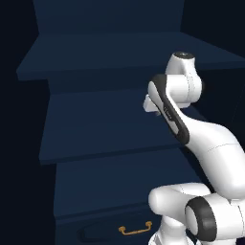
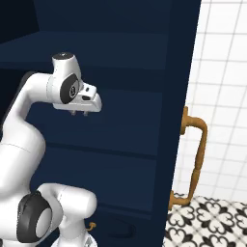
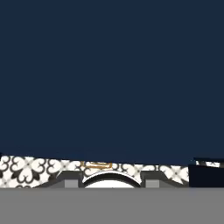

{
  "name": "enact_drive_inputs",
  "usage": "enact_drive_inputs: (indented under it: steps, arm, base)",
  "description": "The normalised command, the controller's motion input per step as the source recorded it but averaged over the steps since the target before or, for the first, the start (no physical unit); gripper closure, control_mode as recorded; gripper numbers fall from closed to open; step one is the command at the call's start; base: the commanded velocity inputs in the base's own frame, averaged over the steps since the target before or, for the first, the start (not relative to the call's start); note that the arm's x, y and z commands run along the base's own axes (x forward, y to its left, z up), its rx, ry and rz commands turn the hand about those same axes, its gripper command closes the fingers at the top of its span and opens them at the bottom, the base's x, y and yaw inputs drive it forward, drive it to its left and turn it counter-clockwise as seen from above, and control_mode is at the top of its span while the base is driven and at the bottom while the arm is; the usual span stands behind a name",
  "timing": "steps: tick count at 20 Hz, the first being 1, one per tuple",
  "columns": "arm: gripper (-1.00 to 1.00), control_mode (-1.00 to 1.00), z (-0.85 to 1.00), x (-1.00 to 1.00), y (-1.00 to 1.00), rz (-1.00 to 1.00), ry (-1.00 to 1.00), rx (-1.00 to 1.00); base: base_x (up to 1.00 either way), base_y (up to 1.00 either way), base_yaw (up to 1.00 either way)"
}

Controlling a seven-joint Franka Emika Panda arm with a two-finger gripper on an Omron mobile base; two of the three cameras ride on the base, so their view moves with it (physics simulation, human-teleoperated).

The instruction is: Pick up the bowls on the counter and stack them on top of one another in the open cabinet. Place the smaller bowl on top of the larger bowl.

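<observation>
Pincer (image 2: 79,114) hovers inside the open cabinet (image 1: 110,124) above a bare shelf (image 2: 125,140), fingers part-spread, gripping nothing; neither black bowl is visible here. Risk: with the pincer only just over the shelf's front, a careless withdrawal could clip the shelf edge.

I see bare shelves in the open cabinet (image 1: 110,124), so there is free room above each board from 9 to 3 o'clock. My gripper (image 2: 79,114) hangs over the middle shelf (image 1: 105,143), apart from it. The upper shelf (image 1: 119,60) caps the gap at 12 o'clock. The cabinet door (image 2: 181,96) with its brass handle (image 2: 195,159) walls off 3 o'clock.
</observation>
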Motion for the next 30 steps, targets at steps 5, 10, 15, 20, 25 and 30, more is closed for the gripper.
enact_drive_inputs:
  steps: [5,10,15,20,25,30]
  arm:
    - [-1.00,-1.00,0.00,-0.46,0.00,0.00,-0.06,0.02]
    - [-1.00,-1.00,-0.05,-0.95,0.00,0.00,-0.11,0.00]
    - [-1.00,-1.00,-0.07,-0.81,0.00,0.00,-0.08,0.00]
    - [-1.00,1.00,0.00,-0.45,0.00,0.00,-0.01,0.00]
    - [-1.00,1.00,0.00,0.00,0.00,0.00,0.00,0.00]
    - [-1.00,1.00,0.00,0.00,0.00,0.00,0.00,0.00]
  base:
    - [0.00,0.00,0.00]
    - [0.00,0.00,0.00]
    - [0.00,0.00,0.00]
    - [-0.14,0.00,0.00]
    - [-0.99,0.20,0.00]
    - [-1.00,0.50,0.06]
